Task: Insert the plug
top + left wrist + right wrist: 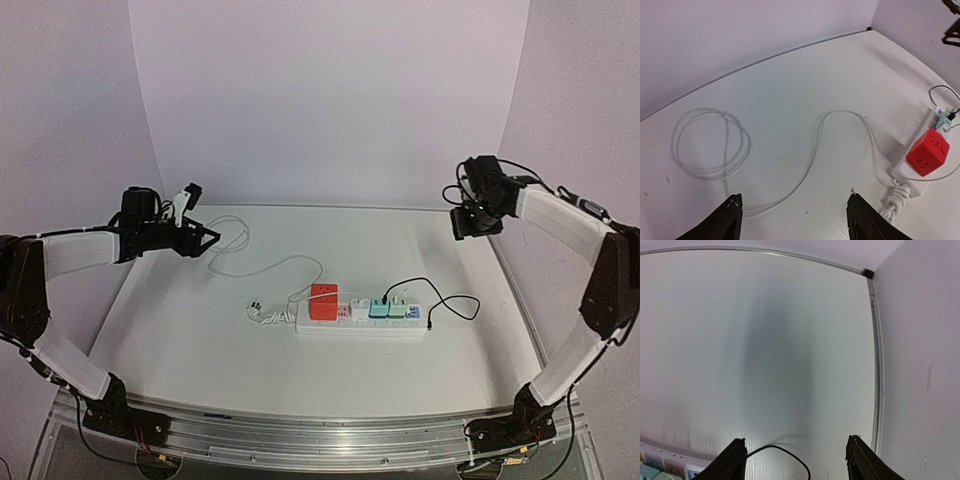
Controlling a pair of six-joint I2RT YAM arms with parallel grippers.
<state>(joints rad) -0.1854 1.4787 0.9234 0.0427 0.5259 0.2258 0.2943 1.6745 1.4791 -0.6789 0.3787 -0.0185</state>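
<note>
A white table (200,330) lies under the left gripper (795,200) and the right gripper (797,440). Pale purple walls (330,100) stand beyond both and curve around the table's far side. A thin grey strip (875,365) runs where table meets wall, just to the right of the right gripper. The light is soft, and a dim shadow (775,355) lies ahead of that gripper.

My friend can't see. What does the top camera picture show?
A white power strip lies mid-table, holding a red cube adapter and several small plugs. The left gripper and right gripper hang open and empty, far off at either side.
</note>
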